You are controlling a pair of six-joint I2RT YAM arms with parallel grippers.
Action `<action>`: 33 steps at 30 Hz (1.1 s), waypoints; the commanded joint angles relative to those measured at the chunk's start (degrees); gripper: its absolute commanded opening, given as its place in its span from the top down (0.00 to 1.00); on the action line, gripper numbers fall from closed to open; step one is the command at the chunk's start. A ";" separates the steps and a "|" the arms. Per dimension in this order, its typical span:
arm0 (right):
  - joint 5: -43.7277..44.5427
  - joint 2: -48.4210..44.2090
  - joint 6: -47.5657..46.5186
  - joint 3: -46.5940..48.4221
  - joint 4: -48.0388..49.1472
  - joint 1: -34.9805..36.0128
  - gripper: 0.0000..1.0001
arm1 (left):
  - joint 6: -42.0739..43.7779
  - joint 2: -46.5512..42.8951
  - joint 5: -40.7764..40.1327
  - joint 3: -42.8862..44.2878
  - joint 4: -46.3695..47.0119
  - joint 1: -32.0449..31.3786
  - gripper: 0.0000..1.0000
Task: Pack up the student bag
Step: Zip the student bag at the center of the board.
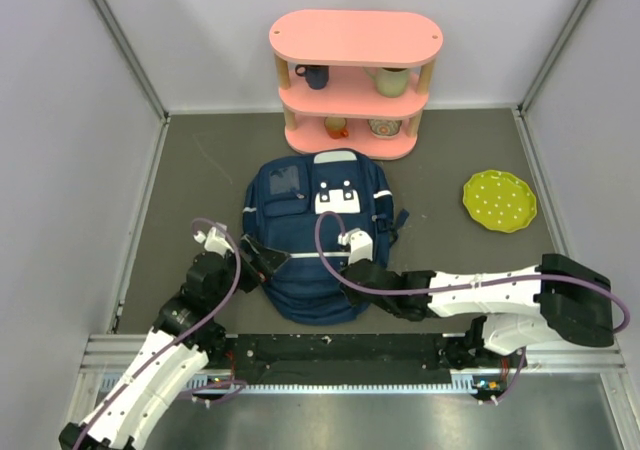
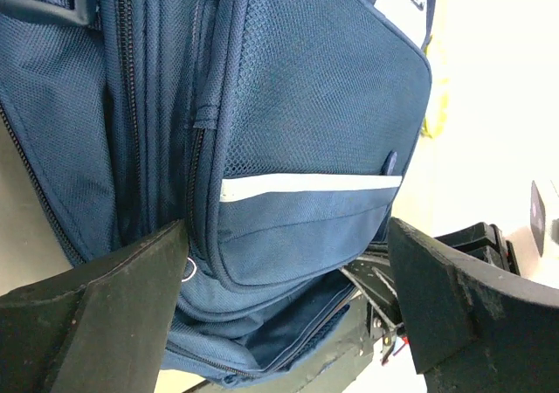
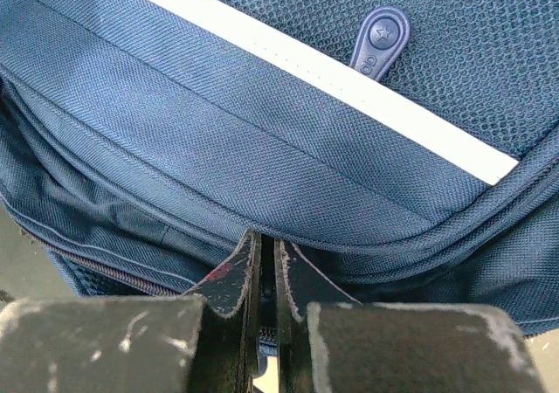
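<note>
Student bag point(image 1: 310, 240) lies flat, one compartment gaping between the wide-open, empty left jaws. Right jaws are pressed shut at its seam. Zipping up remains, I'd say.

left arm point(image 1: 160, 355) angled up and inward from its base, elbow bent | left gripper point(image 2: 286, 236) jaws spread wide | right arm point(image 1: 480, 292) stretched low toward the left | right gripper point(image 3: 266, 253) fingers pinched tight together

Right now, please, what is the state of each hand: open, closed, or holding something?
Left hand: open wide at the student bag, holding nothing.
Right hand: closed at the bag's lower edge; whether it pinches fabric cannot be told.
</note>
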 commanded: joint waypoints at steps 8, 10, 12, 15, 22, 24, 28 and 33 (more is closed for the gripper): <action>-2.17 0.39 1.78 0.37 6.68 -0.55 1.00 | -10.08 11.19 -19.42 1.42 11.39 -19.32 0.02; -2.61 0.21 1.52 0.46 6.94 -0.55 1.00 | -10.08 14.88 -20.42 2.39 12.45 -21.01 0.10; -3.14 -0.14 1.08 0.55 6.94 -0.46 1.00 | -9.91 16.99 -21.47 1.78 14.21 -21.11 0.38; -2.09 -0.84 -0.14 0.55 5.72 -0.46 1.00 | -8.85 15.96 -25.32 0.64 12.99 -21.11 0.80; 3.20 -8.47 -2.17 -3.83 -1.49 -6.94 1.00 | -1.14 5.06 -37.63 4.49 -3.32 -20.76 1.00; 2.23 -10.77 -2.61 -6.74 -1.58 -12.03 1.00 | 1.77 3.39 -38.26 7.04 -5.73 -20.23 1.00; 1.87 -14.11 -4.71 -8.50 -1.58 -17.93 1.00 | 7.66 3.29 -36.43 9.69 -9.61 -17.51 1.00; 2.57 -14.12 -6.56 -8.24 -1.85 -21.29 1.00 | 12.68 4.34 -28.87 10.57 -9.00 -14.08 1.00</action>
